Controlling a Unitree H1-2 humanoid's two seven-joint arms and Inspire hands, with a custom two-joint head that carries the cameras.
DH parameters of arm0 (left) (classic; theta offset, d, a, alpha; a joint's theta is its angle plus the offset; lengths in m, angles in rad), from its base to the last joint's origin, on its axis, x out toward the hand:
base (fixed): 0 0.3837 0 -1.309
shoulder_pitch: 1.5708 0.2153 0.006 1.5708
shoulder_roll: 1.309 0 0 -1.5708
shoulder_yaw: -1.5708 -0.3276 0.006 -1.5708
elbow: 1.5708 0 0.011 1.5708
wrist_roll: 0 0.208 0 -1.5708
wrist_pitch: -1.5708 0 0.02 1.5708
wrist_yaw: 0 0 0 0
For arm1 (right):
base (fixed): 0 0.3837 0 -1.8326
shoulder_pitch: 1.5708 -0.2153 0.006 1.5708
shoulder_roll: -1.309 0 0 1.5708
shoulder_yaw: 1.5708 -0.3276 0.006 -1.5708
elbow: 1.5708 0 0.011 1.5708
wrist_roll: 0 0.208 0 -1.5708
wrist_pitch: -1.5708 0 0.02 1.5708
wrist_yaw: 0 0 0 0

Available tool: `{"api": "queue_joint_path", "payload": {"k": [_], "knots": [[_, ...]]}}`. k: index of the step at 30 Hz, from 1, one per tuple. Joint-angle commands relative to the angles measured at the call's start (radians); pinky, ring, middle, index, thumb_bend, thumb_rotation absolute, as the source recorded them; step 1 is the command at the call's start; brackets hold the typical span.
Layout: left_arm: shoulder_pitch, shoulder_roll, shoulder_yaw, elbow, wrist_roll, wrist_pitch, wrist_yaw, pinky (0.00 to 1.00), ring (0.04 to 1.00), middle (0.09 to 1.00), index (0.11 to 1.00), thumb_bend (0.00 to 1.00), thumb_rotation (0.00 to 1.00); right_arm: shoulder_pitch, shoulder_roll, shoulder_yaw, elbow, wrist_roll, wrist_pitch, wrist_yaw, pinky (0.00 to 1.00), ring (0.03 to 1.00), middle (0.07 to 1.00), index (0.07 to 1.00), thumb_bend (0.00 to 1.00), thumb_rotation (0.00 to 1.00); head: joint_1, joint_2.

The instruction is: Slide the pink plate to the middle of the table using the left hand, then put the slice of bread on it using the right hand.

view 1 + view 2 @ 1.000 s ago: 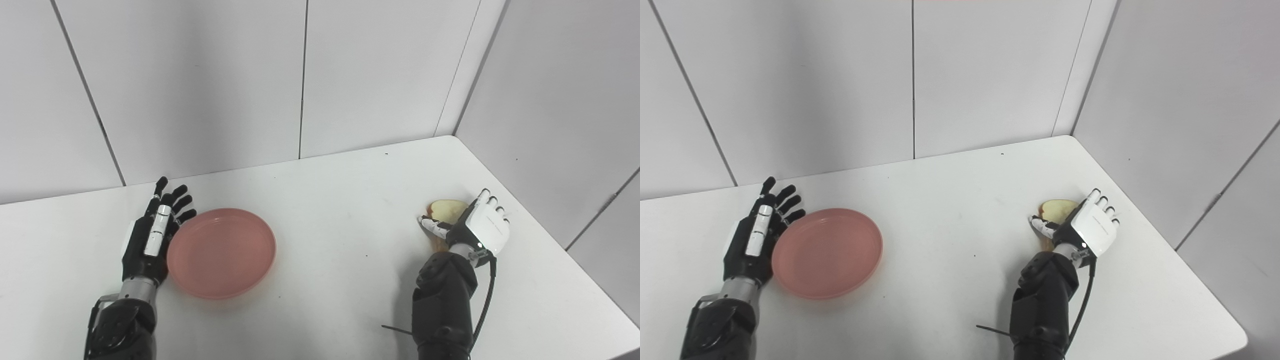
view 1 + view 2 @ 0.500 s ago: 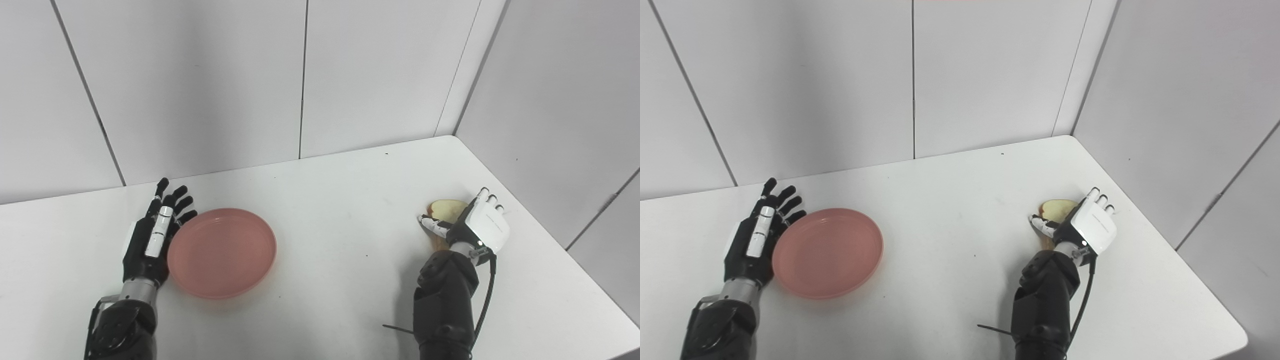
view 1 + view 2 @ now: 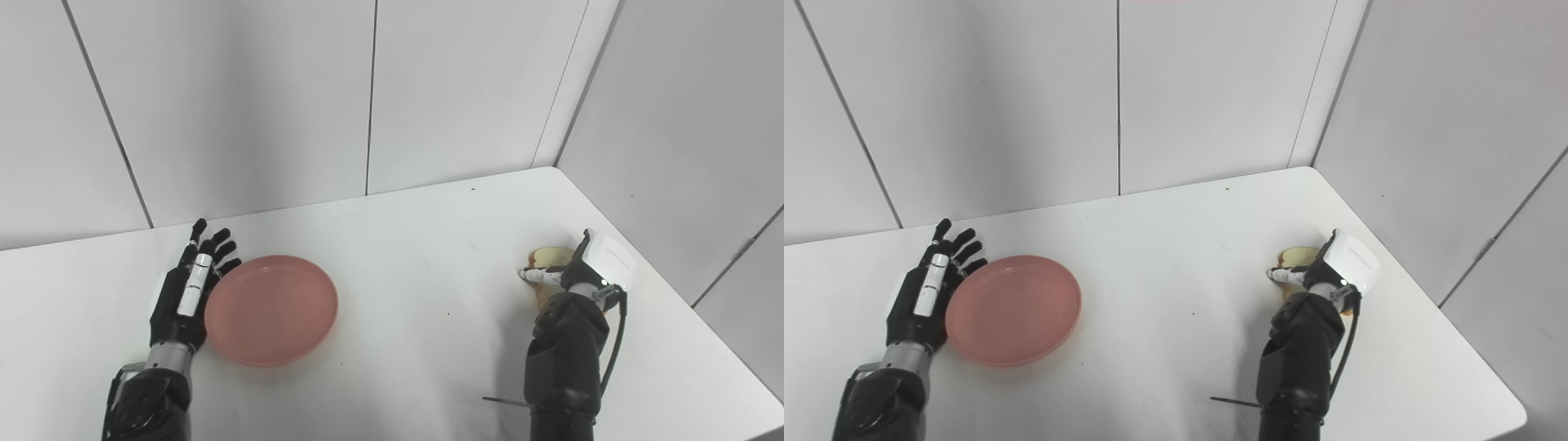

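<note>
The white table [image 3: 416, 245] sits in a corner of pale panelled walls [image 3: 245, 104]. The round pink plastic plate [image 3: 271, 310] lies left of middle, the black left hand [image 3: 187, 294] spread flat against its rim (placed to push). The white-backed right hand [image 3: 582, 269] curls over the tan bread slice [image 3: 551, 257]; whether it grips, I cannot tell.

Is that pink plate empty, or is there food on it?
Empty. The pink plate shows only its bare inside; the bread is far off, by the right hand.
</note>
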Motion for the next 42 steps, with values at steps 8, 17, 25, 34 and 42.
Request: {"api": "queue_joint_path", "payload": {"k": [8, 17, 25, 34, 42], "knots": [[0.044, -0.011, -0.007, 0.017, -0.008, 0.006, -0.019, 0.78, 0.870, 0.889, 0.979, 0.70, 0.74, 0.015, 0.022, 0.020, -0.023, 0.023, -0.004, 0.040, 0.49, 0.702, 0.817, 0.869, 1.00, 0.33, 0.004, 0.002], [0.049, -0.020, -0.007, 0.006, -0.007, 0.016, -0.018, 0.79, 0.874, 0.894, 0.977, 0.73, 0.73, 0.040, 0.041, 0.092, -0.104, 0.058, -0.004, 0.062, 0.63, 0.815, 0.909, 0.779, 0.99, 0.32, 0.015, 0.006], [0.054, -0.029, -0.013, -0.010, 0.004, 0.025, -0.008, 0.78, 0.870, 0.892, 0.978, 0.70, 0.74, 0.063, 0.088, 0.236, -0.254, 0.065, -0.004, 0.131, 0.36, 0.535, 0.737, 0.740, 0.99, 0.30, 0.035, 0.007], [0.058, -0.041, -0.025, -0.024, 0.016, 0.029, 0.009, 0.76, 0.862, 0.890, 0.982, 0.72, 0.75, 0.027, 0.090, 0.378, -0.317, 0.016, -0.004, 0.191, 0.35, 0.527, 0.749, 0.745, 0.97, 0.30, 0.077, 0.007], [0.050, -0.055, -0.045, 0.000, 0.051, -0.003, 0.053, 0.72, 0.847, 0.883, 0.984, 0.71, 0.78, -0.005, 0.048, 0.463, -0.339, 0.052, -0.005, 0.214, 0.34, 0.508, 0.721, 0.725, 0.98, 0.29, 0.133, 0.002]]}}
